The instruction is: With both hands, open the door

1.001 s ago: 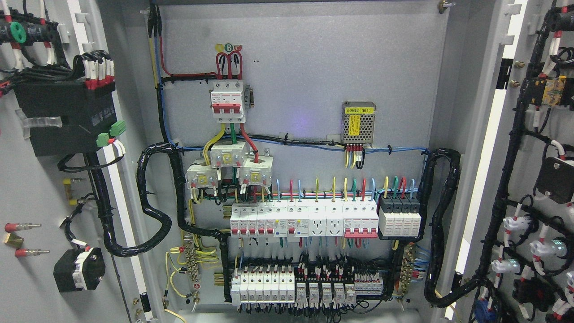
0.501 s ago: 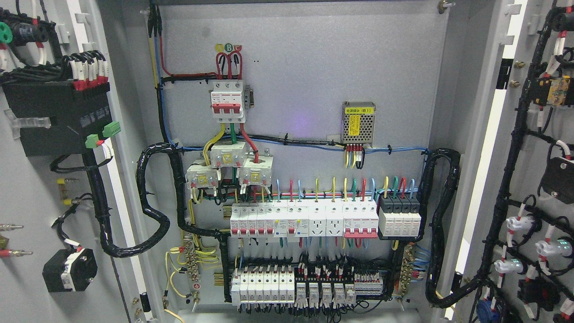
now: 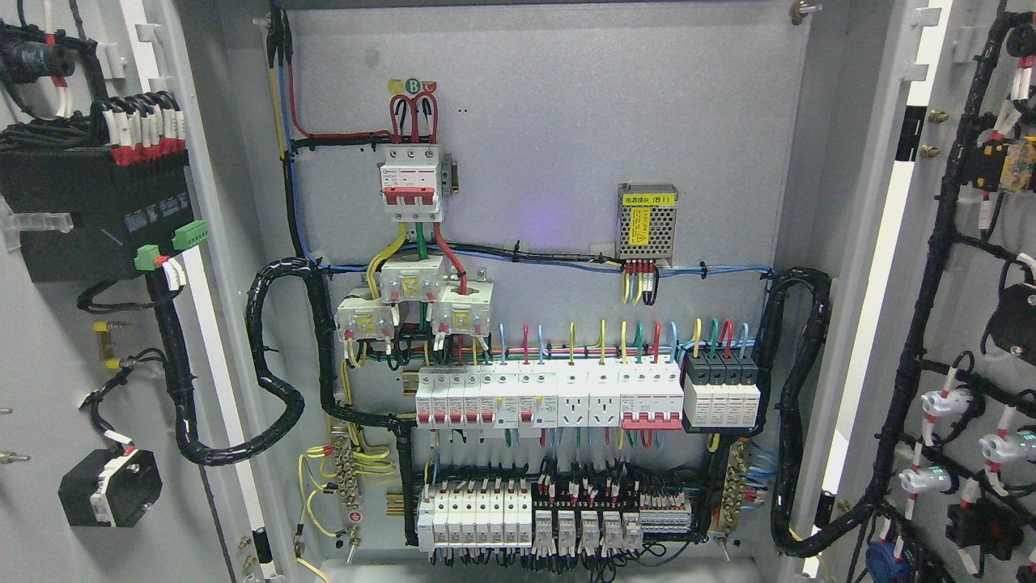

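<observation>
At nine and three o'clock, left door (image 3: pixel 48 340) and right door (image 3: pixel 971 324) stand swung wide.
Between their edges the cabinet panel (image 3: pixel 566 146) lies unobstructed; neither hand shows, so finger state cannot be told.

The grey backplate (image 3: pixel 566 162) carries everything: a red-handled breaker (image 3: pixel 411 185) up top, a small mesh power supply (image 3: pixel 647 222) to the right, a breaker row (image 3: pixel 550 395) across the middle, and relays (image 3: pixel 558 518) lined up along the bottom.

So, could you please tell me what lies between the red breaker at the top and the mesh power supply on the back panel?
In the head view, only bare grey panel separates the breaker from the power supply; the cable run passes below them.
</observation>
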Tool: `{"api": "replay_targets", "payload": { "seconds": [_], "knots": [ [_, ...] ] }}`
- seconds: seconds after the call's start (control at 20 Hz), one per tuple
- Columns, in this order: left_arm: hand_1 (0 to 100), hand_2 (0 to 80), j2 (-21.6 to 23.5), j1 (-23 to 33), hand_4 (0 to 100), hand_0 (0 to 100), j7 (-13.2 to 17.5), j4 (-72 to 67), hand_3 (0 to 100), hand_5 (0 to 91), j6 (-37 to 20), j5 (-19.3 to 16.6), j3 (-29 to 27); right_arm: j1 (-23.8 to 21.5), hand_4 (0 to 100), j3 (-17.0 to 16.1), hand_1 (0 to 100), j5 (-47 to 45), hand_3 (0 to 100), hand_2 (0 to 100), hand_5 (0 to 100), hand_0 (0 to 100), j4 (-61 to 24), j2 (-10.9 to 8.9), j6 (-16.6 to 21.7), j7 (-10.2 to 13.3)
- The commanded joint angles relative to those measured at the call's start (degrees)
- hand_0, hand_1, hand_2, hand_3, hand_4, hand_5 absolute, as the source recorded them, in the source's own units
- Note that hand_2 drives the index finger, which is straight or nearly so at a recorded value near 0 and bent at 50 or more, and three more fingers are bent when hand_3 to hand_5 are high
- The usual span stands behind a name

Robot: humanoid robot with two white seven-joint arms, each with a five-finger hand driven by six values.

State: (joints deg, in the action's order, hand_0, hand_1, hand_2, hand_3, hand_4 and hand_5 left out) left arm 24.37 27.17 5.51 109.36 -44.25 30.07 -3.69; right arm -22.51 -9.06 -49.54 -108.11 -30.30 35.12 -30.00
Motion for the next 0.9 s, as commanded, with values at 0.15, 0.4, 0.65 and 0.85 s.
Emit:
{"api": "replay_targets", "payload": {
  "seconds": [0.15,0.4,0.65,0.85],
  "knots": [
    [0,0.0,1.91,0.16,4,0,0.2,-1.86,0,0.0,-34.86,4.47,-6.59,-0.08,0,-2.46,0,-1.35,0,0,0,0,3.34,-2.84,0.04,-2.16],
    [0,0.0,2.43,0.16,4,0,0.11,-3.18,0,0.0,-34.06,5.88,-8.08,0.18,0,-3.33,0,-1.35,0,0,0,0,3.96,-2.75,0.04,-2.08],
    [0,0.0,2.78,0.16,4,0,0.2,-4.68,0,0.0,-30.82,7.45,-10.89,-0.08,0,-4.65,0,-1.44,0,0,0,0,4.22,-2.57,0.74,-2.08],
    [0,0.0,3.49,0.08,4,0,0.2,-5.12,0,0.0,-28.36,8.25,-12.21,-0.08,0,-4.92,0,-1.44,0,0,0,0,4.22,-2.57,0.83,-2.26]
  ]
}}
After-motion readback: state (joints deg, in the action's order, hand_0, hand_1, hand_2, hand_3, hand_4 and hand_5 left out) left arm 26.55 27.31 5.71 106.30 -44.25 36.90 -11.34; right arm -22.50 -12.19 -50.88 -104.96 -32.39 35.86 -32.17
